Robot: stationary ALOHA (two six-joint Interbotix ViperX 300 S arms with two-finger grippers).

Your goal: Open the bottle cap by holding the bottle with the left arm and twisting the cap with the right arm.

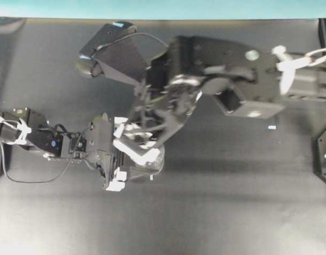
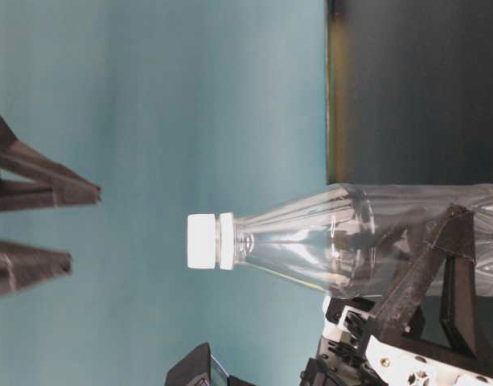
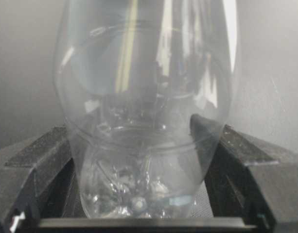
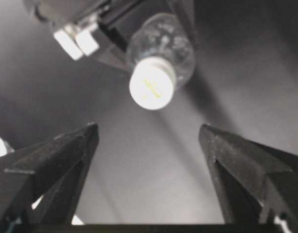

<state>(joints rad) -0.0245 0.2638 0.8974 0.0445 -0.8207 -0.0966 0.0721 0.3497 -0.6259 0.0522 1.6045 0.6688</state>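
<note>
Right gripper (image 4: pixel 149 141) jaws spread wide, bottle cap (image 4: pixel 152 83) not yet touched. Bottle (image 3: pixel 144 145) clamped low by left gripper (image 3: pixel 144 213). Approach step; centring over cap needed before closing, twisting.

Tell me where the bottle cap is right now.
In the right wrist view the bottle cap sits above centre, ahead of the open right pincer, untouched, atop the bottle that the left pincer holds.

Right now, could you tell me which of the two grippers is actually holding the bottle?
The left gripper: its jaws press the clear bottle low on its body. The right gripper hangs open, clear of the white cap.
</note>
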